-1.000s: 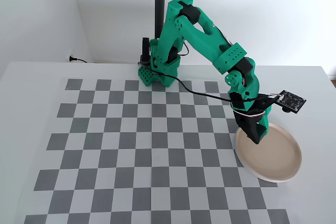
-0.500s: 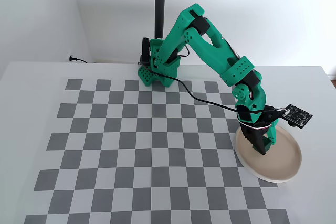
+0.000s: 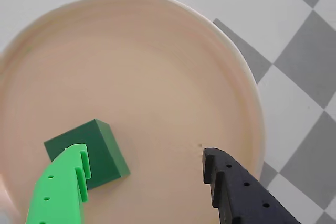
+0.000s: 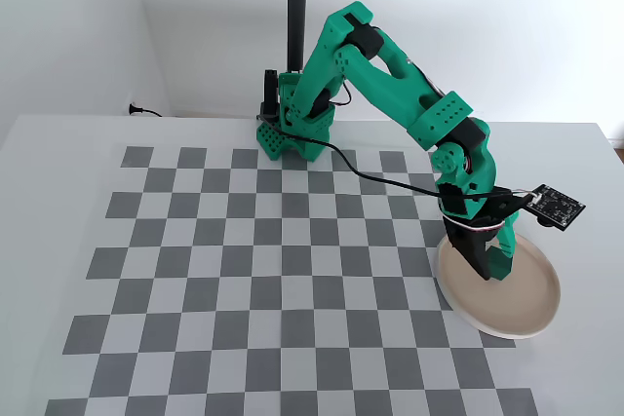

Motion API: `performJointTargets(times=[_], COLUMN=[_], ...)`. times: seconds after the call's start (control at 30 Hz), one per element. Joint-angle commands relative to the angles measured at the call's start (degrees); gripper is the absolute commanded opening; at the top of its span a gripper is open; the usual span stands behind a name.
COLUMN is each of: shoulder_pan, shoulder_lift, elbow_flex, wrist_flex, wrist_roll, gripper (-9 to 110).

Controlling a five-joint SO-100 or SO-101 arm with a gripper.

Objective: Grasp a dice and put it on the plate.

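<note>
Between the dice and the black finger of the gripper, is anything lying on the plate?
No. In the wrist view the stretch between the dice and the black finger is bare plate surface, apart from a tiny dark speck.

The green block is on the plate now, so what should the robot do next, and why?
Probably lift the gripper straight up. In the wrist view the dice lies flat on the plate, the jaws stand wide open, and only the green finger sits beside it. Rising straight should avoid nudging it.
</note>
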Motion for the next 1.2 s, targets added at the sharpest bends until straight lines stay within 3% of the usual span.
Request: performJointTargets(times=[0.0, 0.17, 0.47, 1.17], shoulder_pan=[0.4, 1.8, 5.2, 31.7], shoulder_lift=[15.4, 25.5, 54.8, 102.0], elbow_flex=[-5.2, -2.9, 23.5, 65.2], wrist_flex=[7.3, 15.8, 11.6, 12.4], wrist_roll=[-0.9, -0.4, -0.3, 9.8], gripper=[17, 14, -4, -4])
